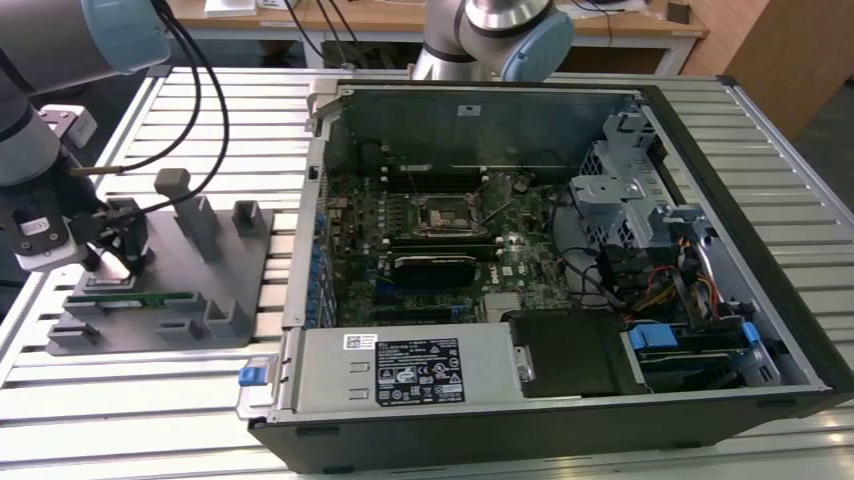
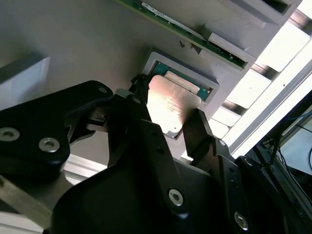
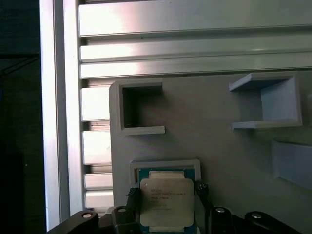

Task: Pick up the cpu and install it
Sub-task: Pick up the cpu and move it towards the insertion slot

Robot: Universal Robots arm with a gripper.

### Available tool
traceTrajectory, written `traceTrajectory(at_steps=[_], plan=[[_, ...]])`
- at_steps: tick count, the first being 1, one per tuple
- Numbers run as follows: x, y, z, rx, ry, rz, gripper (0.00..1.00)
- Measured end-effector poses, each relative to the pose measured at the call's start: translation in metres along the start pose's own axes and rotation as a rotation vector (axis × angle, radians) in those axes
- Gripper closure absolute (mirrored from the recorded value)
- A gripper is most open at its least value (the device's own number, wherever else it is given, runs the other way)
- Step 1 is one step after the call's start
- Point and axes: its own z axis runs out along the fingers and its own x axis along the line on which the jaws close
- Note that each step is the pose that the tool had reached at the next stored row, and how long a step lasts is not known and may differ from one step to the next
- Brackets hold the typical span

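1. End effector (image 3: 167, 193) sits low over the grey tray (image 3: 219, 146), straddling the cpu (image 3: 167, 207) on two opposite edges in both wrist views; clamped or only loosely around it, cannot tell
2. cpu lies silver side up at its square pocket near a corner of the tray; fully seated or slightly raised, can't tell
3. Step in hand reads as the grasp. My judgement: contact centred on both edges, chip kept level, any lift straight out so the rim doesn't catch the pocket wall
4. Green memory stick (image 2: 187, 29) lies in the slot just beside; risk of clipping it if the wrist drifts
5. Tray rests on the slatted tabletop (image 1: 147, 400) at the exterior view's left; open computer case (image 1: 481, 115) well apart at the exterior view's right, bare socket (image 1: 438, 212) mid-board
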Motion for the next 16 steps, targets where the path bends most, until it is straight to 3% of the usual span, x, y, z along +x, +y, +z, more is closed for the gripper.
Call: traceTrajectory(at_steps=[9,16], plan=[[0.0002,0.0008,-0.0097,0.0001,-0.0001,0.0,0.47],[0.0002,0.0008,-0.0106,0.0,-0.0001,-0.001,0.47]])
